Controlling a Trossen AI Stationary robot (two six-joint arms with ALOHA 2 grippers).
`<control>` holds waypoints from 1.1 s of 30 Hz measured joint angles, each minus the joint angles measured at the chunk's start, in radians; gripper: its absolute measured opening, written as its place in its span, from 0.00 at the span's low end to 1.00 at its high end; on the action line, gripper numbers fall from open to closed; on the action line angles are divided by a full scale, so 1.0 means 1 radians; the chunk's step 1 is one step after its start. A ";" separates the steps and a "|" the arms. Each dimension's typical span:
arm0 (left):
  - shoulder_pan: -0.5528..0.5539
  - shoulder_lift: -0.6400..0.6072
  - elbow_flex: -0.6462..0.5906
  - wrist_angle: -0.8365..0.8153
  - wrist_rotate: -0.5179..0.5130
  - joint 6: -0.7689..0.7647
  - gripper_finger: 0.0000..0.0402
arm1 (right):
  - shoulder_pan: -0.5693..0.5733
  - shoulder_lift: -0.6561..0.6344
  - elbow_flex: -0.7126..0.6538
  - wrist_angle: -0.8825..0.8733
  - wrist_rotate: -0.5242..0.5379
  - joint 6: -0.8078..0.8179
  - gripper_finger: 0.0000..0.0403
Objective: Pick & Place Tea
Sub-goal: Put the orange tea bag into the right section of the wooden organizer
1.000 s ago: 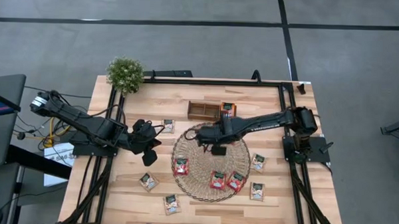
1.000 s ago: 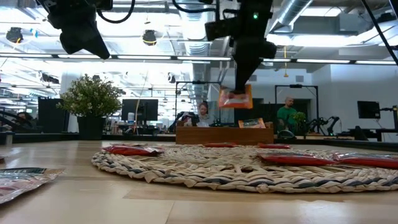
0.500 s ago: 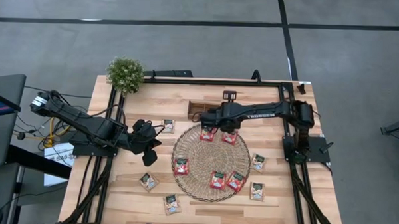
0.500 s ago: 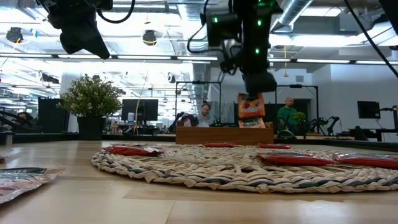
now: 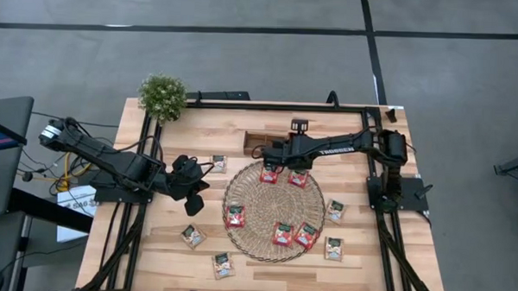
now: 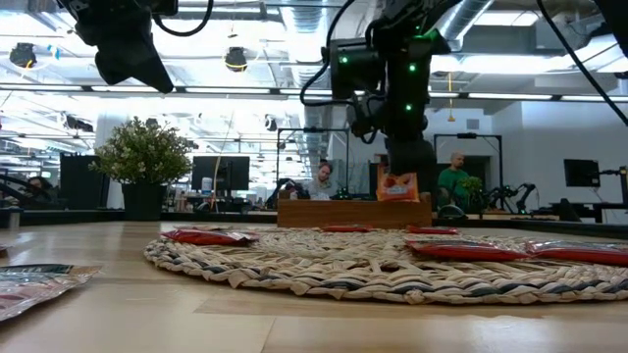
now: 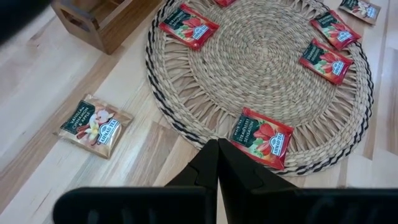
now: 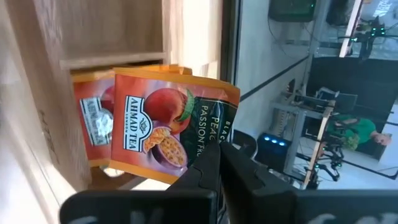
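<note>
The light is bright and even all over. It comes from long ceiling lights (image 6: 294, 88) high up in the room, and they glow white in my low view. From above, the wooden table (image 5: 268, 133) looks pale and clear, with only soft, small shadows under my arms. The grey floor (image 5: 245, 59) is flat and dull, with no glare. Down low, the straw mat (image 6: 392, 265) close to the camera is fuzzy, and the near table edge is a soft blur. The far room looks sharper. In my right wrist view, the wood beside the orange sachet (image 8: 168, 134) is washed out and blurry. My own dark fingers look like black shapes.
</note>
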State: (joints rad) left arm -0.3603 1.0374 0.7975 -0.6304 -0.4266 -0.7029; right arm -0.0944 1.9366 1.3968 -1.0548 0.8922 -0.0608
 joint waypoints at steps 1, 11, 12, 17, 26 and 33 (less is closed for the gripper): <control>0.000 0.000 0.000 0.000 -0.002 0.000 0.00 | 0.000 0.000 -0.004 0.009 0.001 0.000 0.00; 0.000 0.000 0.000 0.000 -0.005 0.000 0.00 | 0.008 0.000 -0.061 0.045 0.048 0.001 0.00; 0.000 0.000 0.000 0.000 -0.005 0.000 0.00 | 0.009 0.000 -0.061 0.047 0.052 0.005 0.00; 0.000 0.000 0.000 0.000 -0.005 0.000 0.00 | 0.009 0.000 -0.061 0.072 0.050 -0.001 0.00; 0.000 0.000 0.000 0.004 -0.005 -0.001 0.00 | 0.009 -0.001 -0.100 0.144 0.049 -0.075 0.00; 0.000 0.000 0.000 0.004 -0.005 0.002 0.00 | 0.023 -0.001 -0.126 0.149 0.051 -0.079 0.00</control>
State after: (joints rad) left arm -0.3603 1.0374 0.7979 -0.6262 -0.4316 -0.7006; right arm -0.0718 1.9354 1.2713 -0.9059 0.9428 -0.1394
